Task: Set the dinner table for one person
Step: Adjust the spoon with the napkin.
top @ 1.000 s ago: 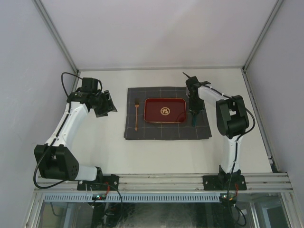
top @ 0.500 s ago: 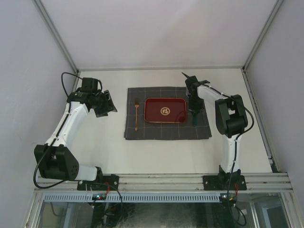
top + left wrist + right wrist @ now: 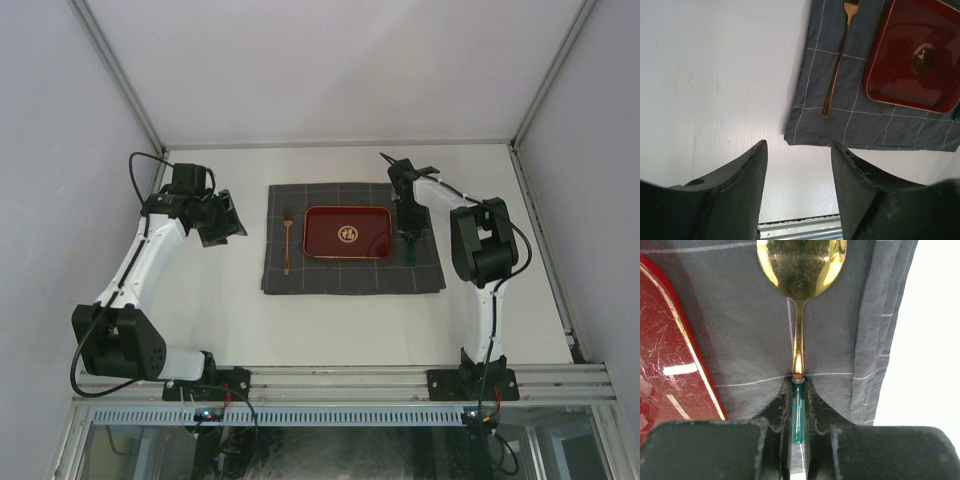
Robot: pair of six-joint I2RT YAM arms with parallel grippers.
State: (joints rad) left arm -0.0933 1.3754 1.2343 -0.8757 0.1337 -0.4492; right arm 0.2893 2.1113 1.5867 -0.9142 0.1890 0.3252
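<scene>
Surface (image 3: 330,320) stiff, fixed, nothing to grab; spoon (image 3: 801,270) looks light, rigid, slick, right gripper (image 3: 798,386) clamped on its green handle, left gripper (image 3: 799,152) spread, empty.

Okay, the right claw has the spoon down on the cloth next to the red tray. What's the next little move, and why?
Probably open the right claw and let go. The spoon lies flat and straight on the grey cloth, just right of the red tray and across from the fork. The claw is only pinching its green handle.
</scene>
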